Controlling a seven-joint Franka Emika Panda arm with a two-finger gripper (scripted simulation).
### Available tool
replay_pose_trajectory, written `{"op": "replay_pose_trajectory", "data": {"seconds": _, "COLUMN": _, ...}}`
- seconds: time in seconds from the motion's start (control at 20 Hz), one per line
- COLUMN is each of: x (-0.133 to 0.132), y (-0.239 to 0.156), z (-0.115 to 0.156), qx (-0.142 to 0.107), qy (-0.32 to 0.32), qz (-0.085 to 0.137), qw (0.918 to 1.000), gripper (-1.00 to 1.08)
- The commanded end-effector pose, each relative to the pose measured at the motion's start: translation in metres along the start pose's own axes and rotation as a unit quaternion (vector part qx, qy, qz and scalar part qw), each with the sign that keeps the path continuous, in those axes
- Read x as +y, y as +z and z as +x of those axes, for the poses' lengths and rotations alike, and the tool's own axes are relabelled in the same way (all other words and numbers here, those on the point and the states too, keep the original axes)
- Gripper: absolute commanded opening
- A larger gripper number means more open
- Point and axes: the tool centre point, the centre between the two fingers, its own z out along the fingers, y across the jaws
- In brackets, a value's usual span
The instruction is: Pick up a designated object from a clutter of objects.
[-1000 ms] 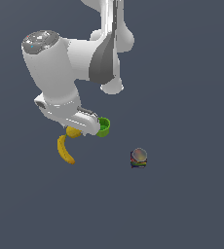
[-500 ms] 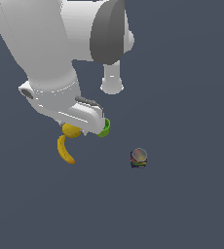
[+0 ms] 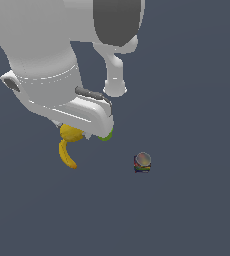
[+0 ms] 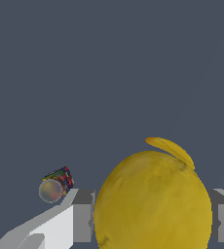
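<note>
Lemon (image 4: 153, 202) sits between the gripper (image 4: 150, 222) fingers (image 4: 82, 222), held and rising with the gripper; judged next: keep lifting.

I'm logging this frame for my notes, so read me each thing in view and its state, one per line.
lemon: between the gripper's fingers, held and being lifted.
gripper: fingers on either side of the lemon, holding it.
banana: lying flat, lower than the lemon.
green cup: mostly hidden under the arm.
can: apart from the rest, untouched.
</note>
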Motion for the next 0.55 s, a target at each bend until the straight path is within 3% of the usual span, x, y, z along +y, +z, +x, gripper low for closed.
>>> {"op": "replay_pose_trajectory", "data": {"seconds": 0.0, "x": -0.004, "y": -0.008, "z": 0.004, "qx": 0.0, "qy": 0.0, "qz": 0.0, "qw": 1.0, "gripper": -1.0}}
{"op": "replay_pose_trajectory", "data": {"seconds": 0.5, "x": -0.009, "y": -0.019, "z": 0.01, "qx": 0.0, "qy": 0.0, "qz": 0.0, "qw": 1.0, "gripper": -1.0}}
